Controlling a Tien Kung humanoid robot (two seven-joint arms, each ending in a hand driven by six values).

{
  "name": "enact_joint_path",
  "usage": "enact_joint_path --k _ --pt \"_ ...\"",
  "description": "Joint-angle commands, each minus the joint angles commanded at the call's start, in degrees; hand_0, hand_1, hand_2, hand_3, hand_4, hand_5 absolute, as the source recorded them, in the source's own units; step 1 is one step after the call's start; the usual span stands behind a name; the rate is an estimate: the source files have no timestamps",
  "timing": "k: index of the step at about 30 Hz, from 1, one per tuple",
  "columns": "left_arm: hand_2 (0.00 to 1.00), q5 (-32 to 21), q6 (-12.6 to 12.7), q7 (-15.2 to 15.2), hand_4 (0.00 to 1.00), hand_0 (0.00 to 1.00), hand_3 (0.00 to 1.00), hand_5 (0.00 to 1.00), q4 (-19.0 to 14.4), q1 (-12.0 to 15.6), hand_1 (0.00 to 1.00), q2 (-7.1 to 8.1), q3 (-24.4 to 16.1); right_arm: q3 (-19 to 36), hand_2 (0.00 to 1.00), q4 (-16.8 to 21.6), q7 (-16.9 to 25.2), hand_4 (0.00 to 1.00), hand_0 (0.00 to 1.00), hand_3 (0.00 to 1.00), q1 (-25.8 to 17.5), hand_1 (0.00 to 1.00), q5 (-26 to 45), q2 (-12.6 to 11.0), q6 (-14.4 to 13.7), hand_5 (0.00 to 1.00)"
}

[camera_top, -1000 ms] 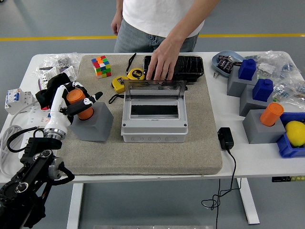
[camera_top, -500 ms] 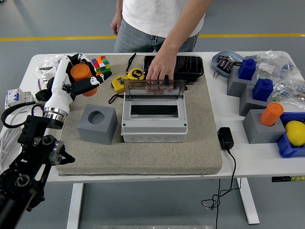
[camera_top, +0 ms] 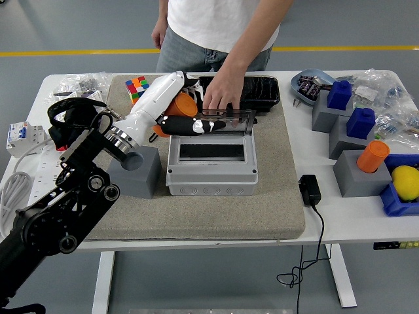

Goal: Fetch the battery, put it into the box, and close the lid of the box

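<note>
Hand (camera_top: 175,112) around one battery (camera_top: 184,104)

A grey floor (camera_top: 78,29) is seen beyond the bench, smooth and evenly lit, with soft reflections but no hard shadows. It is crossed from side to side by a yellow line (camera_top: 78,52) painted near the top of the view. The same grey floor is visible below the near edge. The white bench (camera_top: 340,222) is carried on a white frame, of which two upright legs (camera_top: 105,281) and a cross bar at the bottom can be made out. A beige mat (camera_top: 216,209) is laid over the middle of the bench top. No walls or windows are shown.
</note>
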Motion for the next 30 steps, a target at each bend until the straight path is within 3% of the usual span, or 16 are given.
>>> enact_joint_path --k 8,16,30 --pt "0.003 -2.89 -2.22 1.97 0.902 0.020 0.002 0.720 5.45 -3.79 0.002 -2.31 8.12 -0.16 0.751 -0.23 -0.09 0.998 0.842 0.806 0.12 0.765 -0.29 -0.20 0.13 0.998" --pt "0.002 -7.71 -2.85 2.22 0.885 0.021 0.002 0.739 9.55 -5.17 0.002 -4.32 13.36 -0.87 0.753 -0.15 -0.10 0.998 0.842 0.807 0.34 0.766 0.08 -0.28 -0.17 0.998" --pt "0.002 -6.26 -0.57 -0.08 0.897 0.029 0.002 0.738 15.87 -6.24 0.002 -6.10 10.19 -0.78 0.752 -0.25 -0.22 0.998 0.842 0.806 0.36 0.766 -0.11 -0.32 -0.17 0.998"
